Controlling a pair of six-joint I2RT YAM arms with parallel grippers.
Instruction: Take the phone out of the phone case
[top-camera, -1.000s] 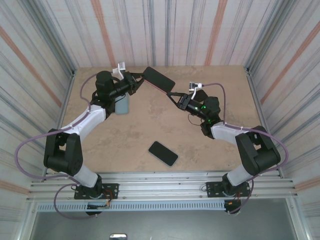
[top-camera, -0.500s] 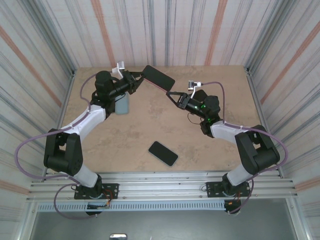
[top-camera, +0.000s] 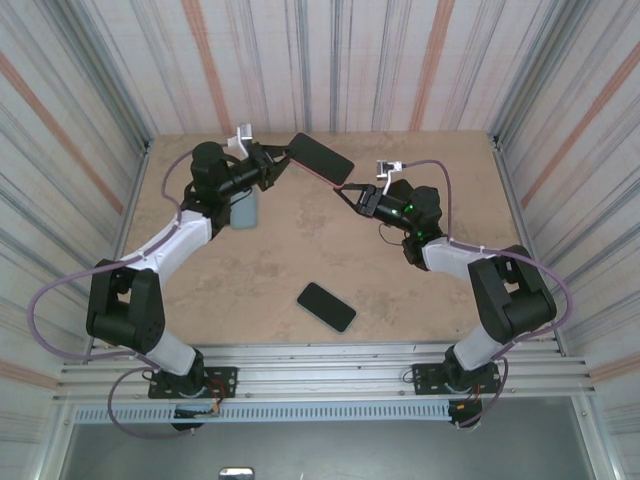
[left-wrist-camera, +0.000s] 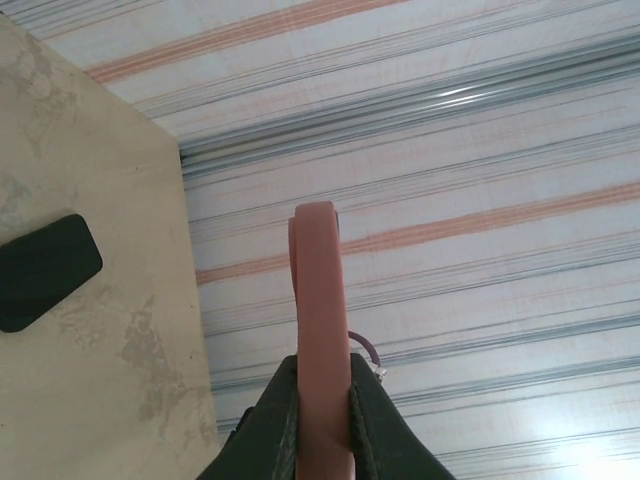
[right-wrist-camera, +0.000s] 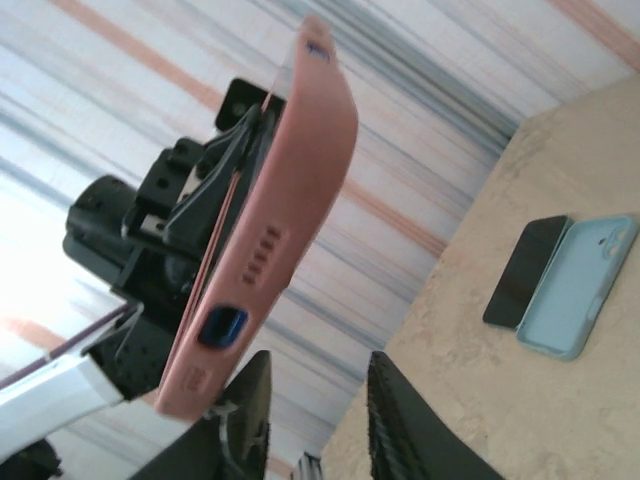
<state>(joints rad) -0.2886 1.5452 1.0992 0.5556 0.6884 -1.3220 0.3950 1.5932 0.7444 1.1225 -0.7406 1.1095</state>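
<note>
Plainly, the left gripper (top-camera: 280, 163) was clamped on the pink phone case (left-wrist-camera: 318, 300). It pinched the case across its thickness at one end, so the rest stuck out past the fingertips, raised well above the table (top-camera: 420, 290). The phone (top-camera: 320, 158) sat in the case, its dark face turned up in the overhead view.

The right gripper (top-camera: 347, 193) stood at the free end of the case, facing the left gripper. Its fingers (right-wrist-camera: 250, 410) were parted with nothing between them. In its own wrist view the bottom corner of the case hung just beside one finger, and I could not tell whether they touched.

Several things looked likely to go wrong from there. The left gripper squeezed phone and case together, so that pinch probably worked against any attempt to peel the rim away. A hard pull at the far end might have twisted the whole bundle or dragged it out of a hold that covered only a narrow strip. Had the right gripper shut on both case and phone instead of catching just the rim, nothing would have separated. If the phone did pop loose, it would have had no support under it and would have dropped to the table. A blue case (right-wrist-camera: 580, 285) lay beneath the left gripper's wrist, and a spare black phone (top-camera: 326, 306) lay well apart from both grippers.
</note>
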